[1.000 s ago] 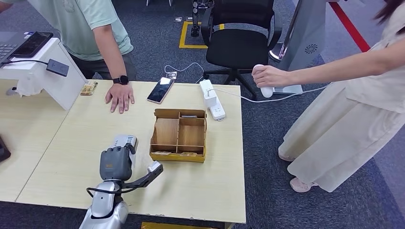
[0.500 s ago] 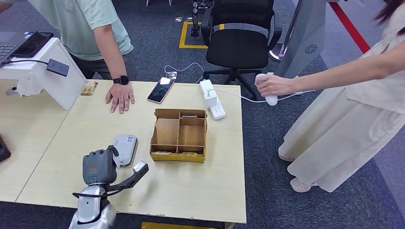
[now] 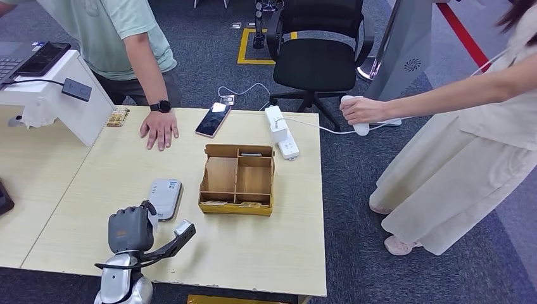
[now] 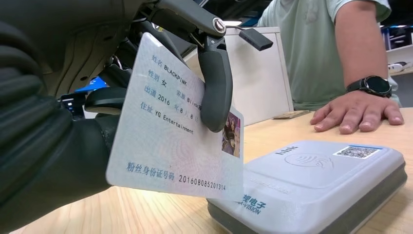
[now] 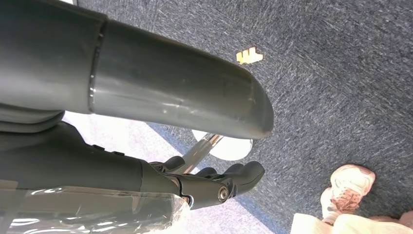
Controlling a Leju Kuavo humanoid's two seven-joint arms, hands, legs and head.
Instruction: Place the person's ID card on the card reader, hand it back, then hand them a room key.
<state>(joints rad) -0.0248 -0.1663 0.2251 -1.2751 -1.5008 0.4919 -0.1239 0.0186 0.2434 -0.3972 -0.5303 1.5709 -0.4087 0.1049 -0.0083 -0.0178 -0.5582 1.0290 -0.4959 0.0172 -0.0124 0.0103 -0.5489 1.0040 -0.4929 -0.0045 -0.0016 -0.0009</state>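
Wrist view: left hand (image 4: 73, 122) pinches ID card (image 4: 170, 131) beside card reader (image 4: 316, 180).

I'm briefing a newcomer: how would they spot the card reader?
Start at the pale wooden table and find the brown divided box in its middle. The card reader lies flat beside it, toward the left robot hand: a grey rounded slab with a small white sticker.

ID card (image 4: 175, 131): white, printed text, small photo at one corner, tilted upright, pinched in left hand (image 3: 130, 229), beside the reader, lower left of head view. Card reader (image 3: 165, 197): light grey rounded box, QR sticker on top, flat on wooden table, left of centre, just above the hand.
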